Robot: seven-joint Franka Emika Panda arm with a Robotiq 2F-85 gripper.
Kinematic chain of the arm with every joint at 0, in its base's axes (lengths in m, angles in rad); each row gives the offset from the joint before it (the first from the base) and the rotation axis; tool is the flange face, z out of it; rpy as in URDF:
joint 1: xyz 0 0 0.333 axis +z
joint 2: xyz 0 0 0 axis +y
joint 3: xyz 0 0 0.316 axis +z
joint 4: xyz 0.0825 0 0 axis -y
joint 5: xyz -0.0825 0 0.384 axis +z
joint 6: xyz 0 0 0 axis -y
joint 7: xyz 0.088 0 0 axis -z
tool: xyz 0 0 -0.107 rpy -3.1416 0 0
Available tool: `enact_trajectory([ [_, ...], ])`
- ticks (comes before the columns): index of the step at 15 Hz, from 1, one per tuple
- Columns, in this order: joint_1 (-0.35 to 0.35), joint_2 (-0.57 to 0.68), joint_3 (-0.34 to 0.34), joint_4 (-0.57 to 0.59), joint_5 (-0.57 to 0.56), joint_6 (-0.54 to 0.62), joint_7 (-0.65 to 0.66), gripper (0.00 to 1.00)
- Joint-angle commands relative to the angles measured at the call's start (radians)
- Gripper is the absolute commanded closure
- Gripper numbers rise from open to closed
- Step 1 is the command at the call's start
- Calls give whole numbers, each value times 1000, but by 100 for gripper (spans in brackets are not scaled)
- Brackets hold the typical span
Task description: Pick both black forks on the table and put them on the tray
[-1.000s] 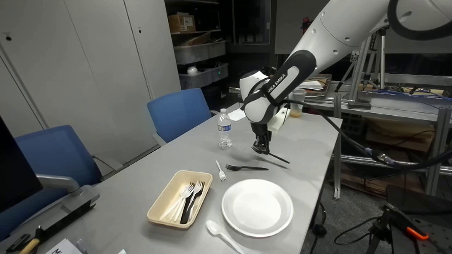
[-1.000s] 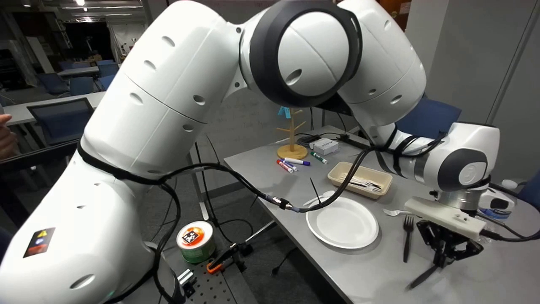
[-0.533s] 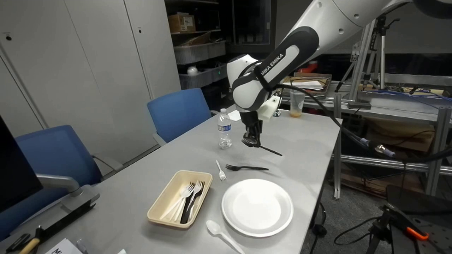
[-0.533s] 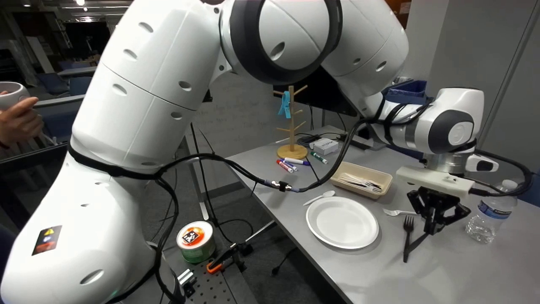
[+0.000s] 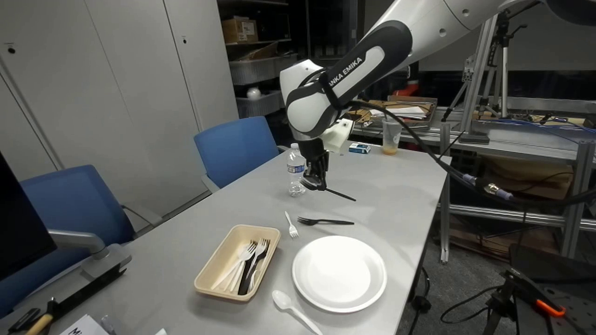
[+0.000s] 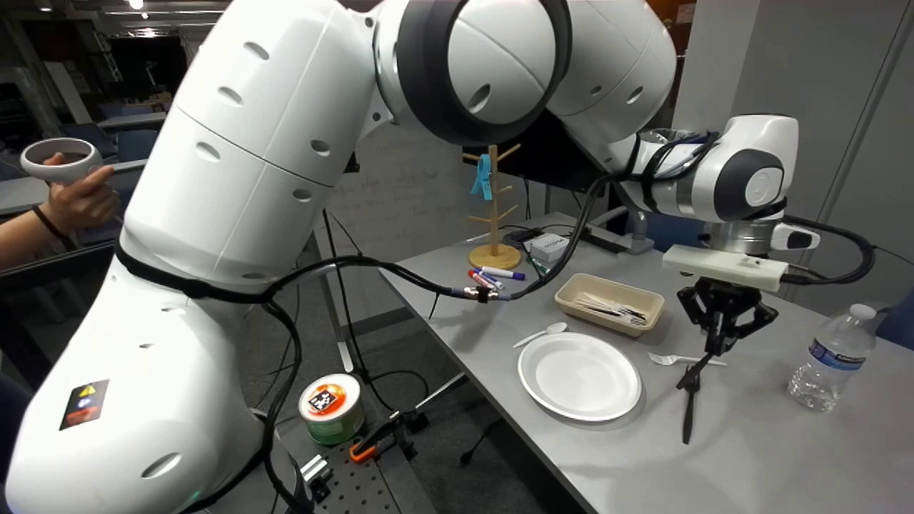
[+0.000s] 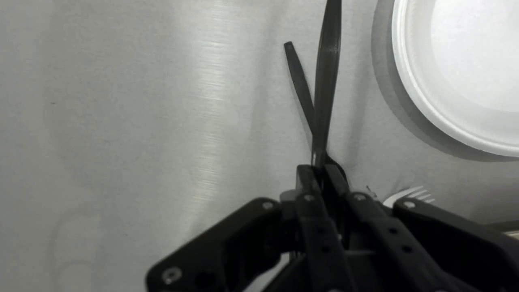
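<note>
My gripper (image 7: 322, 174) is shut on a black fork (image 7: 327, 73). The fork's handle sticks out past the fingertips; it also shows in both exterior views (image 5: 341, 194) (image 6: 694, 373). The gripper (image 5: 320, 186) holds it above the grey table (image 5: 377, 181). Another black fork (image 5: 326, 222) lies flat on the table; in the wrist view (image 7: 299, 81) it is partly covered by the held fork and the fingers. The beige tray (image 5: 215, 257) stands on the table, with white and black utensils in it; it also shows in an exterior view (image 6: 614, 284).
A white plate (image 5: 339, 274) lies beside the tray, with a white spoon (image 5: 293, 309) near it. A white fork (image 5: 292, 225) lies between tray and loose black fork. A water bottle (image 6: 832, 360) stands near the gripper. A hand holds a VR controller (image 6: 63, 160) in the background.
My gripper has lifted higher with the black fork in it and moved toward the bottle and tray side. The loose fork, plate and tray have not moved. A hand with a VR controller has appeared.
</note>
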Motion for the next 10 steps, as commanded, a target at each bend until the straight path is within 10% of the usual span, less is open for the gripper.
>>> enact_trajectory([
  [1,-9,80,25,132,48,-45,-29,97],
  [10,-9,278,82,379,208,-37,2,97],
])
